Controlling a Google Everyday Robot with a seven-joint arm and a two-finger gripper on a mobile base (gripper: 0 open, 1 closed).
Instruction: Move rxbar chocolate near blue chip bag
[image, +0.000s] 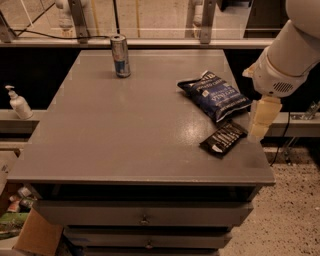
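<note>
One camera here, up high off the near side of the bench (125, 135), tilted down and looking toward the far edge. Mid-range, and the whole top fits in frame. The claw (260, 127) hangs at the near right, low over the bench.

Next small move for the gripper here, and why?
Probably raise the gripper straight up and clear: the rxbar chocolate already lies flat close below the blue chip bag, and the gripper hangs just right of the bar's end, not over it, so the placing looks done.
</note>
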